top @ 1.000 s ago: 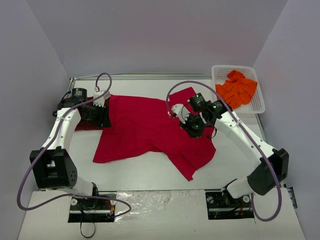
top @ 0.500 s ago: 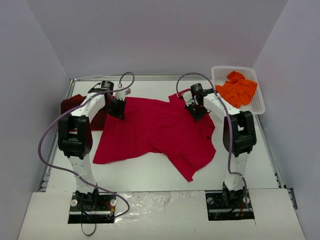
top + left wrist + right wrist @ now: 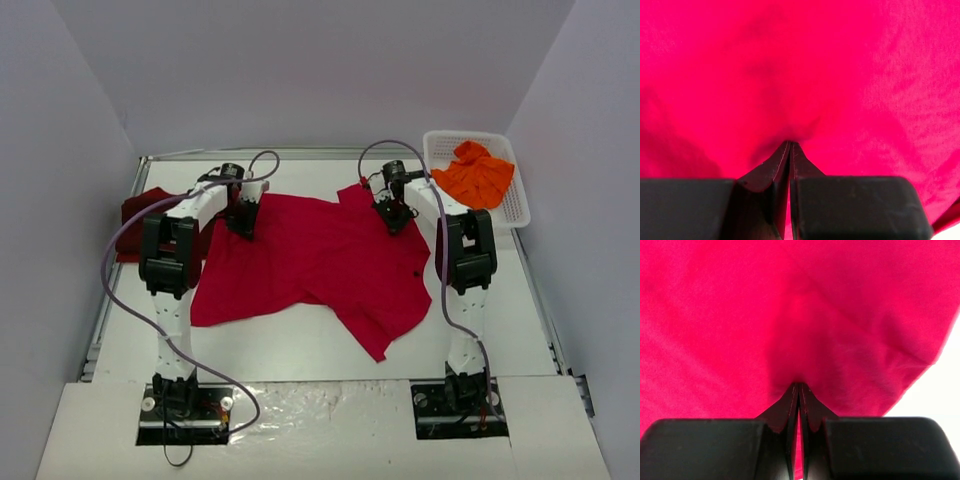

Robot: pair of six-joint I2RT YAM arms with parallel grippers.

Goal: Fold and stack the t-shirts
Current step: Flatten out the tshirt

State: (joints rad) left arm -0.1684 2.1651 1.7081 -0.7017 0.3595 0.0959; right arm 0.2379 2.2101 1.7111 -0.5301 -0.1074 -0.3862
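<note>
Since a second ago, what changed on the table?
Both arms swung inward to the far edge of the red t-shirt. The left gripper closed on the cloth there, and the right gripper now pinches it too. The shirt's near-left hem crept slightly right. Unchanged: orange t-shirt in the white basket, maroon t-shirt at far left.

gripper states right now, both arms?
Left gripper: closed, pinching the red shirt.
Right gripper: closed, pinching the same red shirt.
</note>
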